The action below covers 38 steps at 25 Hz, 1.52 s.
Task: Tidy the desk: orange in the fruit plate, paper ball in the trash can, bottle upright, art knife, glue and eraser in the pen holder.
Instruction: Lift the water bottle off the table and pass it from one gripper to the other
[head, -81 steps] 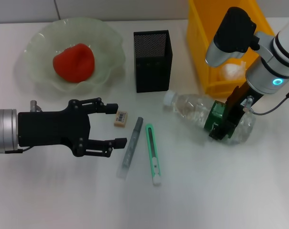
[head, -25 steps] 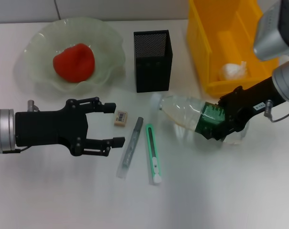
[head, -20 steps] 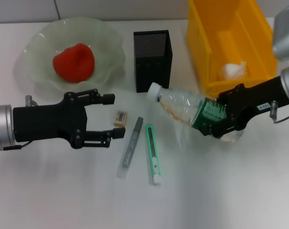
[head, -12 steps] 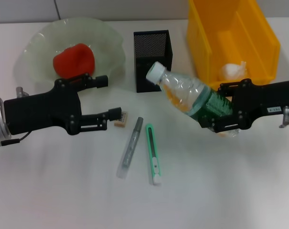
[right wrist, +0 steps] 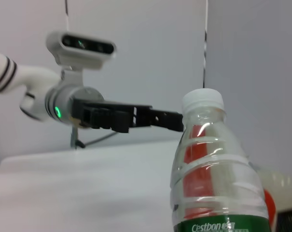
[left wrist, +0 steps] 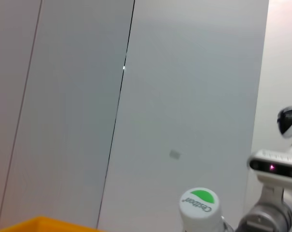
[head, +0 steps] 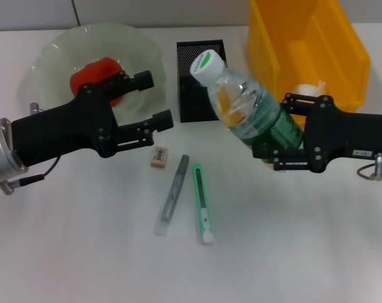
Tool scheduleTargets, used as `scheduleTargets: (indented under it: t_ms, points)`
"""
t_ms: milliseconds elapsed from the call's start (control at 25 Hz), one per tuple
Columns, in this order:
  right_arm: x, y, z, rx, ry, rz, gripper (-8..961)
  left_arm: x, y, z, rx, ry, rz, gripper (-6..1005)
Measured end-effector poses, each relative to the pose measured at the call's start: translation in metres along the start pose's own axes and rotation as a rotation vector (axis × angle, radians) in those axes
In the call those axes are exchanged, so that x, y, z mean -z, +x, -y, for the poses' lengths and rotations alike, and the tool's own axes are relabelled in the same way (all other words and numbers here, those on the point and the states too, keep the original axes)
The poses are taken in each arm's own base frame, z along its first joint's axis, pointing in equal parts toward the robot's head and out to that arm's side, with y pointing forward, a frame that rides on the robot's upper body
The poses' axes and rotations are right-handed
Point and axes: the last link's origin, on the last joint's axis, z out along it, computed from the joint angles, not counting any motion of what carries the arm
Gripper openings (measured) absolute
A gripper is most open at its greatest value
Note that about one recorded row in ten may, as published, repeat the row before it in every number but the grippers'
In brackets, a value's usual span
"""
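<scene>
My right gripper (head: 276,129) is shut on the clear water bottle (head: 241,104) at its green label and holds it raised above the table, tilted, white and green cap (head: 206,63) up and to the left. The bottle also shows in the right wrist view (right wrist: 215,169), and its cap shows in the left wrist view (left wrist: 200,208). My left gripper (head: 156,99) is open and empty, raised near the plate's right edge. The eraser (head: 159,157), grey glue stick (head: 175,192) and green art knife (head: 202,202) lie on the table. The orange (head: 96,72) sits in the green fruit plate (head: 52,57). The paper ball (head: 307,89) lies in the yellow trash can (head: 304,44).
The black mesh pen holder (head: 191,57) stands at the back middle, partly hidden behind the bottle. The trash can stands at the back right, close behind my right gripper. The left arm reaches in from the left edge over the table.
The right gripper lifted the bottle off the table and swung it from lying flat to nearly upright. The left gripper rose and moved back from the eraser toward the plate.
</scene>
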Motion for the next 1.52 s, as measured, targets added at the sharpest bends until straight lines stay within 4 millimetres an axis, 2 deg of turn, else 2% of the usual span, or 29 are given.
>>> scheduleTargets:
  t_ms: [320,400,880,1520]
  points:
    - [-0.016,0.004,-0.009,0.056,-0.005,0.109,762,-0.008,0.001,-0.002,0.040,-0.003,-0.059,851]
    - [-0.022,0.005,-0.011,0.055,-0.003,0.134,762,-0.017,-0.001,-0.004,0.098,0.009,-0.133,851]
    - [-0.042,0.007,-0.014,0.037,-0.012,0.166,762,-0.024,-0.002,-0.008,0.118,0.016,-0.202,851]
    - [-0.046,0.011,-0.017,0.030,-0.008,0.162,763,-0.030,-0.003,-0.008,0.129,0.008,-0.208,851]
